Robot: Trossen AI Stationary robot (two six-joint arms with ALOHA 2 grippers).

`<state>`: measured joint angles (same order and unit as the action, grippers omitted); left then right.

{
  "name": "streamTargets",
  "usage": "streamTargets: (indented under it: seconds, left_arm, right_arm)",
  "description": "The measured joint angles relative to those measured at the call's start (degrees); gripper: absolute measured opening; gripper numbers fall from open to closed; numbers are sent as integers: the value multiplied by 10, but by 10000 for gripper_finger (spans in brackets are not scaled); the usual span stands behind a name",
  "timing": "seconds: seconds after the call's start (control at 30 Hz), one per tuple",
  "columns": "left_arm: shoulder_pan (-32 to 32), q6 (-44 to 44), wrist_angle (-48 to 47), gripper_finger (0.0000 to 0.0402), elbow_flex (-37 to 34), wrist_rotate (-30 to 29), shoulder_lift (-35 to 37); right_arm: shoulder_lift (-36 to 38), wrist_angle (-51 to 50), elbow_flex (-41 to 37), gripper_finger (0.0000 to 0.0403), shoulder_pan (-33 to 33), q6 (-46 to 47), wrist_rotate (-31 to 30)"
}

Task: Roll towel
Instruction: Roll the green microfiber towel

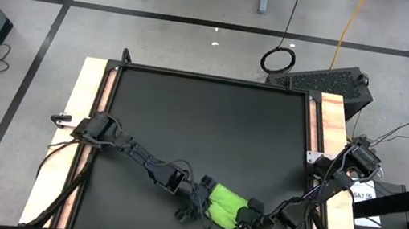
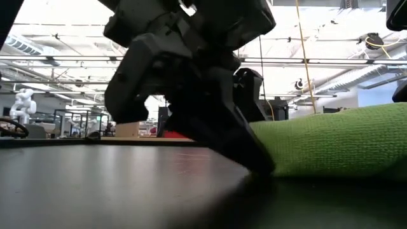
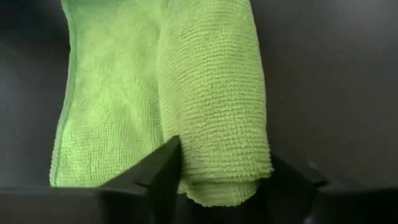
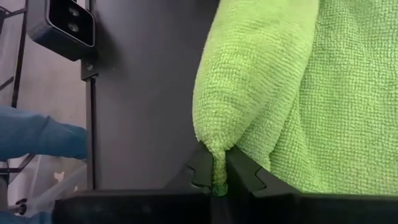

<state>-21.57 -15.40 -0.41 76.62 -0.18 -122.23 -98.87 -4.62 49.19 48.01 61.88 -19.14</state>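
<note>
The lime-green towel (image 1: pixel 225 205) lies near the table's front edge, partly rolled. The roll (image 3: pixel 214 93) rests on the flat part (image 3: pixel 112 112). My left gripper (image 1: pixel 204 205) is at the towel's left end, its fingers on either side of the roll's end. In the low view its finger (image 2: pixel 251 152) reaches down to the mat beside the towel (image 2: pixel 337 140). My right gripper (image 1: pixel 249 221) is at the towel's right end, shut on a tuck of cloth. My left gripper has the roll's left end (image 3: pixel 224 180) between its two fingers, which lie against the roll's two sides. The fingers slant down from the table's left, along the roll. The roll rests on the flat cloth and the mat. My right gripper pinches a small tuck at the roll's right end (image 4: pixel 217 163) between its fingertips. It slants down from the table's right. The cloth bulges out just beyond the fingertips; the rest of the towel lies on the mat.
The black mat (image 1: pixel 202 130) stretches bare toward the far edge, with wooden strips (image 1: pixel 81 112) along both sides. A camera block (image 4: pixel 62 25) sits at the table's edge, and a person's blue sleeve (image 4: pixel 37 134) shows beyond it.
</note>
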Motion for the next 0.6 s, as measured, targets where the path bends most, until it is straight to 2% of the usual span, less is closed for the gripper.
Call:
streamTargets:
  seconds: [0.17,0.27,0.37,0.6]
  left_arm:
    - [11,16,0,93,0,60,0]
    - [15,17,1,30,0,99,0]
    - [21,44,-3,21,0,136,0]
    - [57,180,-60,27,1,258,1]
  right_arm:
    - [0,-9,0,10,3,-2,0]
    - [1,-13,0,34,9,-15,-2]
    - [10,-23,0,82,19,-41,-2]
    - [42,-79,0,212,37,-81,-3]
